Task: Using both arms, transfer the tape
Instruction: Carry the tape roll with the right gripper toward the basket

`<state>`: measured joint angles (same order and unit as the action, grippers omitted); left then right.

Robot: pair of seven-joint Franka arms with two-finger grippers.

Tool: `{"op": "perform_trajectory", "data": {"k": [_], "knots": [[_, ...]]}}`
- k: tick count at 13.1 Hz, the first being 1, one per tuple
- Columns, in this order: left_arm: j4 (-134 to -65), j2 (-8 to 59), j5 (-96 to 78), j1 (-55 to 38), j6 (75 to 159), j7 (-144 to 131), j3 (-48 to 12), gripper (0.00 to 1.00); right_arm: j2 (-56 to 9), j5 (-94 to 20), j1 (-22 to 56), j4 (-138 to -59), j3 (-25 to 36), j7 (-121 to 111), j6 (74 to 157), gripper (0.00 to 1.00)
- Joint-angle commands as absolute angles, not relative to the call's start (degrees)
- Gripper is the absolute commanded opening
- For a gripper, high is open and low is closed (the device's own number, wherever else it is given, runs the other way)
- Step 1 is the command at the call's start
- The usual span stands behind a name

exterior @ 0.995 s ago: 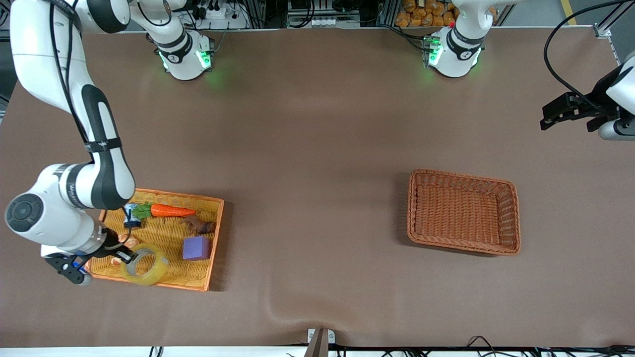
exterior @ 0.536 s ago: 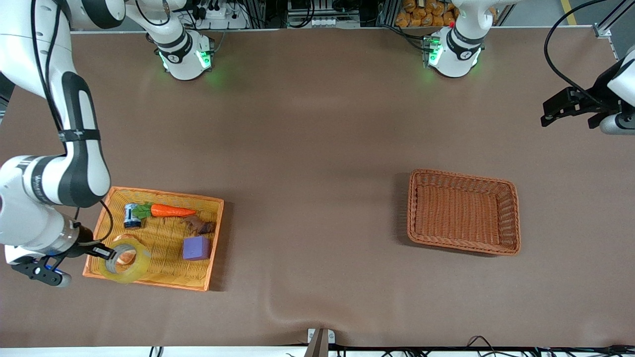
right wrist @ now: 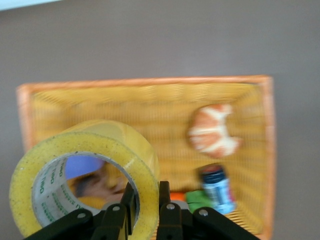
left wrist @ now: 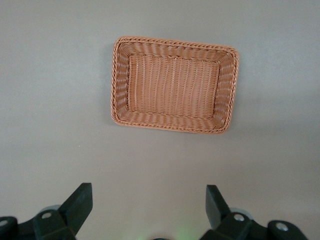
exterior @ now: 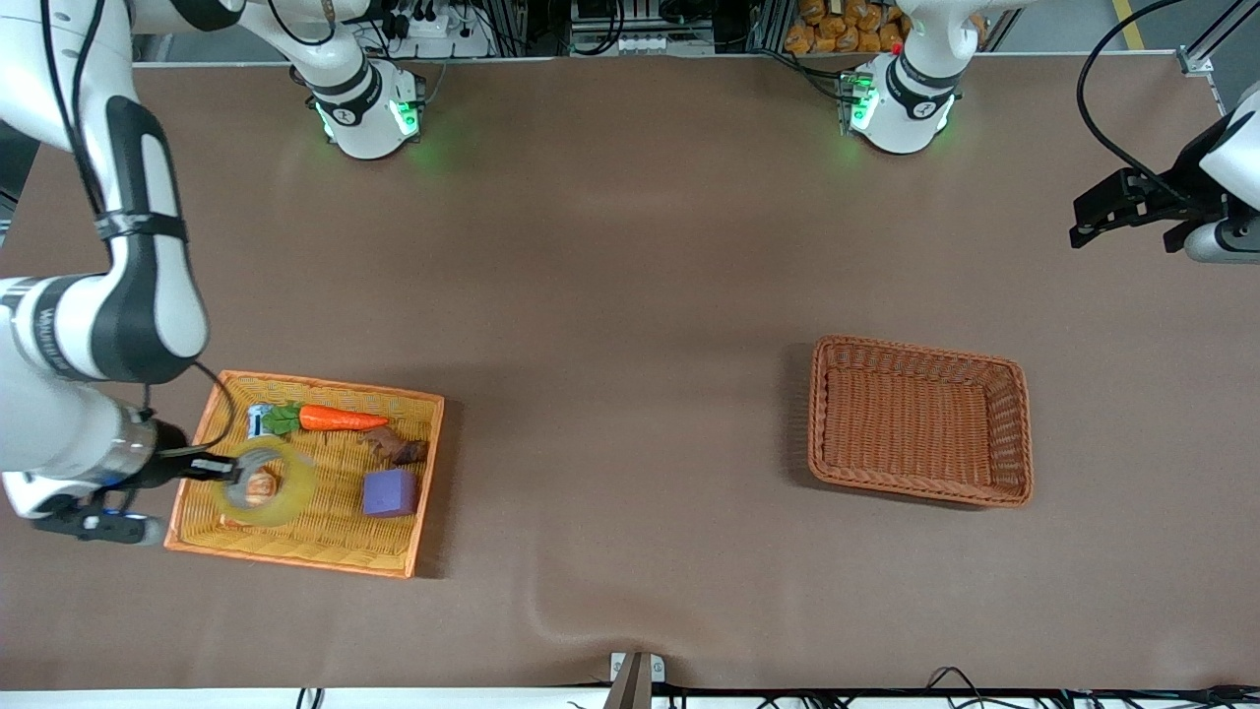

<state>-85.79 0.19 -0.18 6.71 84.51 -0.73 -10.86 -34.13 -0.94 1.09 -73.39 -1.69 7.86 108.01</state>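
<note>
The tape (exterior: 301,482) is a yellowish translucent roll, held up over the yellow tray (exterior: 295,562). My right gripper (exterior: 228,471) is shut on its wall, one finger inside the hole and one outside. In the right wrist view the tape (right wrist: 85,145) fills the near field with the right gripper (right wrist: 146,192) clamped on its rim. My left gripper (exterior: 1122,209) waits open over the bare table at the left arm's end. The left wrist view shows the left gripper (left wrist: 149,200) with its jaws wide apart and nothing between them.
In the tray lie a carrot (exterior: 340,419), a purple block (exterior: 389,492), a brown piece (exterior: 399,450), a croissant (right wrist: 212,131) and a small blue can (right wrist: 217,187). A brown wicker basket (exterior: 1019,433) stands toward the left arm's end, also seen as the basket (left wrist: 120,85).
The right gripper has raised the already lifted tape higher, still over the tray's left part. The left arm has barely moved.
</note>
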Motion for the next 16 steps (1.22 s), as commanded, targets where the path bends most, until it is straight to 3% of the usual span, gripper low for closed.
{"op": "perform_trajectory", "data": {"k": [1, 8, 16], "knots": [[-86.0, -0.9, -0.4, 6.9, 83.8, -0.4, -11.0, 1.00, -32.7, -0.9, 8.1, -74.5, -2.8, 8.3, 107.1, 0.00], [-86.0, -0.8, -0.5, 6.9, 83.8, -0.4, -11.1, 1.00, -33.4, -3.0, 24.2, -78.0, -2.9, 14.0, 107.9, 0.00], [-86.0, -1.8, -0.4, 7.0, 83.3, 0.3, -10.9, 1.00, -38.7, -2.2, 33.0, -78.1, -2.8, 30.7, 119.6, 0.00]]}}
